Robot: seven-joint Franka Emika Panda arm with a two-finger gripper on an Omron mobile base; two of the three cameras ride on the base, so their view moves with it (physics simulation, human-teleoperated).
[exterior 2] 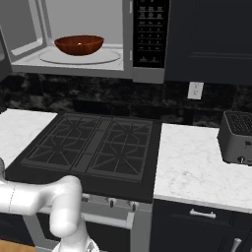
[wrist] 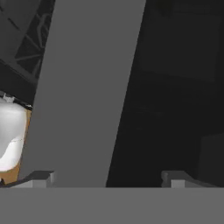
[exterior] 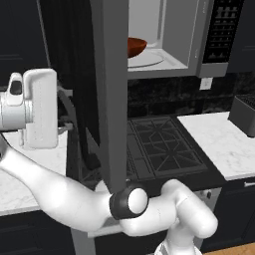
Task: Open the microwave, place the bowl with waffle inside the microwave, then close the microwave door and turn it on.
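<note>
Dark-cabinet kitchen, marble counter (exterior 2: pixel 197 162) beside black stove (exterior 2: pixel 93 145): bowl (exterior 2: pixel 78 44) already on the turntable inside the microwave (exterior 2: pixel 125 69), door (exterior: pixel 107 94) swung wide. Loading apparently done; closing next. Gripper (wrist: pixel 107 177) up against the door's grey frame, jaws spread, pinching nothing. Next move likely calls for a push on the panel toward the cavity, then the button panel (exterior 2: pixel 150 32). Right base view alone shows the bowl whole; waffle not discernible.
</note>
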